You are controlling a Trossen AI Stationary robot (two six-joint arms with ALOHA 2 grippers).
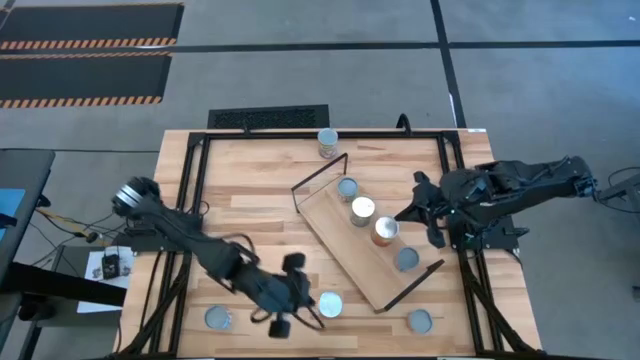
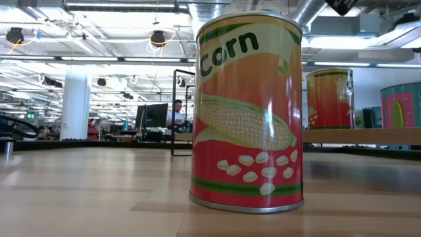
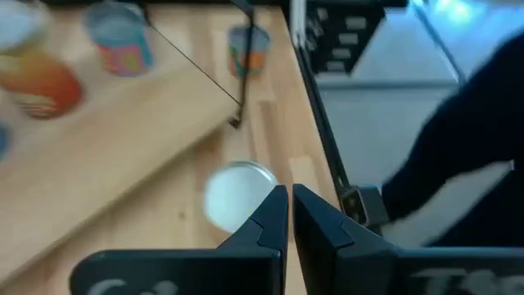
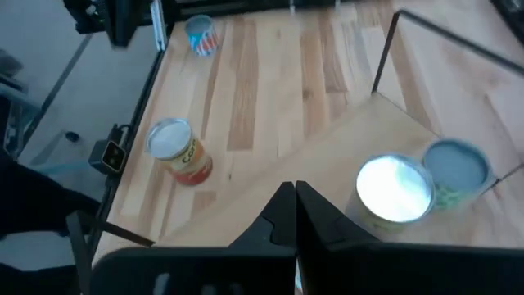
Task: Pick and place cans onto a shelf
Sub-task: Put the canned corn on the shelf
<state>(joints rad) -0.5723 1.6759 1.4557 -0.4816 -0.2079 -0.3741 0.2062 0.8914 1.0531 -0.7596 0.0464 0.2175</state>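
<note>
The shelf (image 1: 335, 228) lies slantwise on the table's middle with a wire frame at each short end. Several cans stand upright on it, among them one with a bright silvery top (image 4: 395, 188) and one with a bluish-grey top (image 4: 454, 168). A silver-topped can (image 1: 329, 304) stands on the table near the front edge. My left gripper (image 1: 305, 298) hangs shut just left of and above this can (image 3: 237, 192). My right gripper (image 1: 405, 213) is shut too, in the air at the shelf's right side, its fingers (image 4: 292, 197) pointing down over the board.
More cans stand on the table: one at the far edge (image 1: 328, 142), one near left (image 1: 218, 318), one near right (image 1: 420, 321). A corn can (image 2: 247, 112) fills the low view. Black frame rails (image 1: 190, 200) run along the table's left and right sides.
</note>
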